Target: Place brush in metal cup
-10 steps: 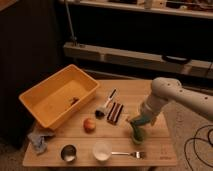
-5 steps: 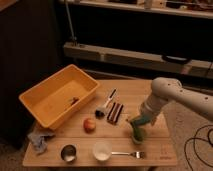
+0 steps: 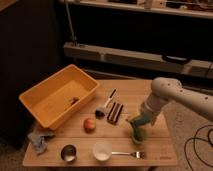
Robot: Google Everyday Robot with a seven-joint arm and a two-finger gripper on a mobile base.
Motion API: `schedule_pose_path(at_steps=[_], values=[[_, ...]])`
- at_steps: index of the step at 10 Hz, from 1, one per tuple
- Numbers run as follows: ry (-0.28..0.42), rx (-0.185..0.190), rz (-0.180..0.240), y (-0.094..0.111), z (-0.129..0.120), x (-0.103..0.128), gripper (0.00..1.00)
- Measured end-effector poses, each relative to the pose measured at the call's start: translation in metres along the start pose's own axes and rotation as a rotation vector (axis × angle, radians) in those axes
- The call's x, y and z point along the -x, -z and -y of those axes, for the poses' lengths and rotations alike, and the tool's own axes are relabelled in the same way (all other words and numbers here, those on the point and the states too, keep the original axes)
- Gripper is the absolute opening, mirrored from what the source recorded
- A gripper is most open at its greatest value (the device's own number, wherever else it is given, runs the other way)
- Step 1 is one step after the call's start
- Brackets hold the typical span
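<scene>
The brush (image 3: 104, 105) lies on the wooden table (image 3: 157, 152) near its middle, whitish handle pointing back right, dark round head toward the front left. The metal cup (image 3: 68, 152) stands at the table's front left, shiny with a dark inside. My gripper (image 3: 137, 125) hangs from the white arm (image 3: 165, 97) over the table's right side, right at a green cup (image 3: 137, 133). It is well to the right of the brush and far from the metal cup.
A yellow bin (image 3: 57, 97) sits at the back left. A dark ridged block (image 3: 114, 112) lies beside the brush. An apple (image 3: 89, 124), a white cup (image 3: 102, 150), a fork (image 3: 127, 154) and a blue cloth (image 3: 39, 140) lie along the front.
</scene>
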Motion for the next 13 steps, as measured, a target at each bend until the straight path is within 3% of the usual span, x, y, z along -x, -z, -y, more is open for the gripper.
schedule_pose_path(at_steps=[9, 11, 13], values=[[0.004, -0.004, 0.001, 0.001, -0.001, 0.000, 0.80], [0.046, -0.003, 0.039, 0.011, -0.009, 0.007, 0.80], [0.118, 0.014, 0.079, 0.022, -0.041, 0.024, 0.80]])
